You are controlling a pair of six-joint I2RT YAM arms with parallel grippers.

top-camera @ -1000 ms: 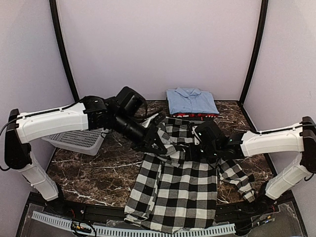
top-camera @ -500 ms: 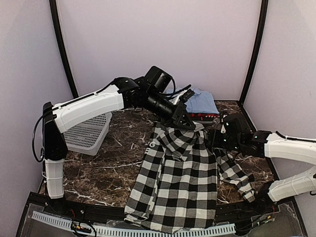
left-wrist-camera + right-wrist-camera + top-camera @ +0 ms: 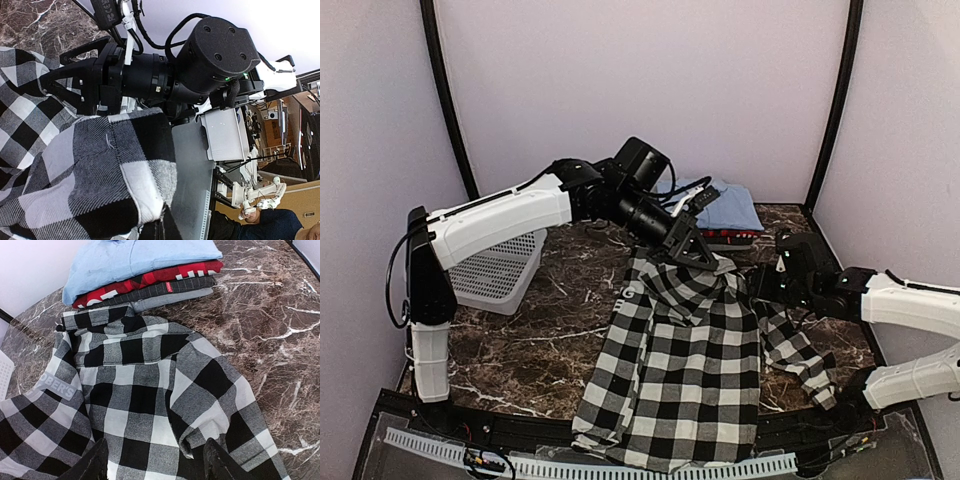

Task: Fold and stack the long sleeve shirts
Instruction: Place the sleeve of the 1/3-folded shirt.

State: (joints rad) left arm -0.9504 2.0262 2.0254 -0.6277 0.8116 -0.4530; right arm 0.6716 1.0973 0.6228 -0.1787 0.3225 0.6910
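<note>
The black-and-white check shirt (image 3: pixel 685 370) lies spread down the table's middle, its hem hanging over the near edge. My left gripper (image 3: pixel 698 252) is shut on the shirt's upper edge and holds it raised; in the left wrist view a fold of the check cloth (image 3: pixel 115 170) runs into the closed jaws. My right gripper (image 3: pixel 767 285) stands open low over the shirt's right shoulder and sleeve, its fingertips (image 3: pixel 97 462) astride the cloth with nothing between them. White lettering (image 3: pixel 55 385) shows on the shirt. The light blue shirt (image 3: pixel 715 205) lies folded at the back on the red one (image 3: pixel 150 281).
A grey perforated basket (image 3: pixel 495 272) stands at the left, behind the left arm. Under the red shirt the stack holds a dark grid-patterned garment (image 3: pixel 190 286) and a grey one. Bare marble (image 3: pixel 520 340) shows left of the check shirt and also at the far right (image 3: pixel 280 315).
My left arm has risen and swung toward the back, carrying the check shirt's upper edge toward the stack. My right gripper has drawn back to the right, off the shirt's middle.
</note>
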